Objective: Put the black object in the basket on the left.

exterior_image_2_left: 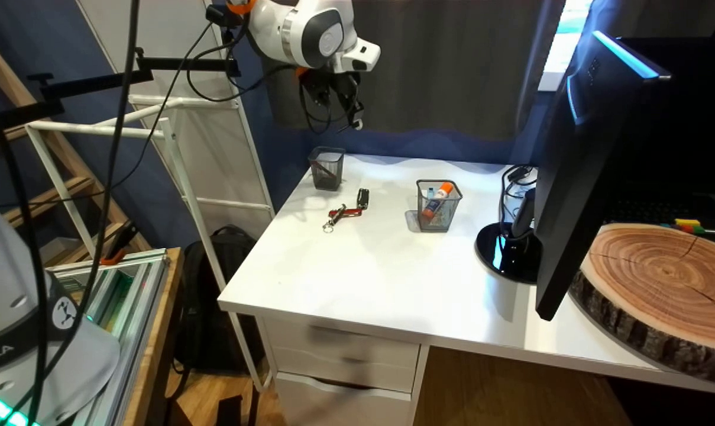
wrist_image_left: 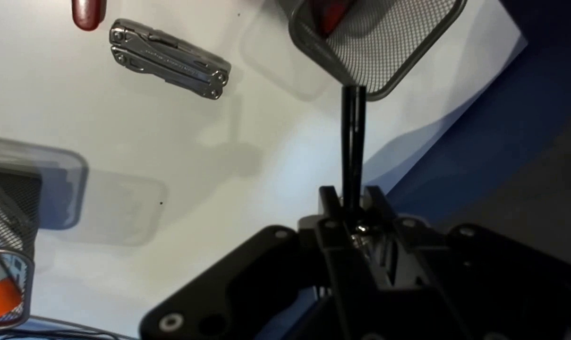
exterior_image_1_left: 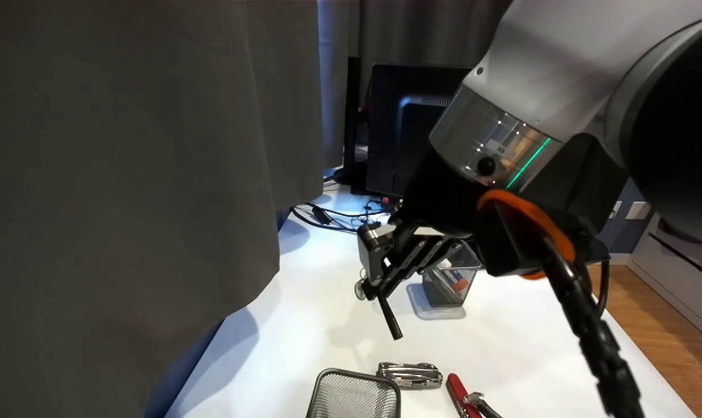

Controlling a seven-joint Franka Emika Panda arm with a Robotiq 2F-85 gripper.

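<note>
black and slender, a rod (wrist_image_left: 353, 137) is pinched between the fingers of the black gripper (wrist_image_left: 353, 200), above the white table (exterior_image_1_left: 501, 337), apart from the rounded-rim grey metal-mesh basket (exterior_image_1_left: 356, 397).

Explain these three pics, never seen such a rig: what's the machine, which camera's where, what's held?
The machine is one robot arm ending in a two-fingered gripper. Two pictures come from cameras standing apart from it; the third is from a camera on its wrist, looking past the gripper to the white desk. On it are a mesh basket, a folded silver multi-tool, a red-handled tool, a monitor, and a second mesh container with an orange-ended tube in it. The gripper is closed on a slim black object, held above the desk, not yet in the basket. Its exact kind I can't tell.
</note>
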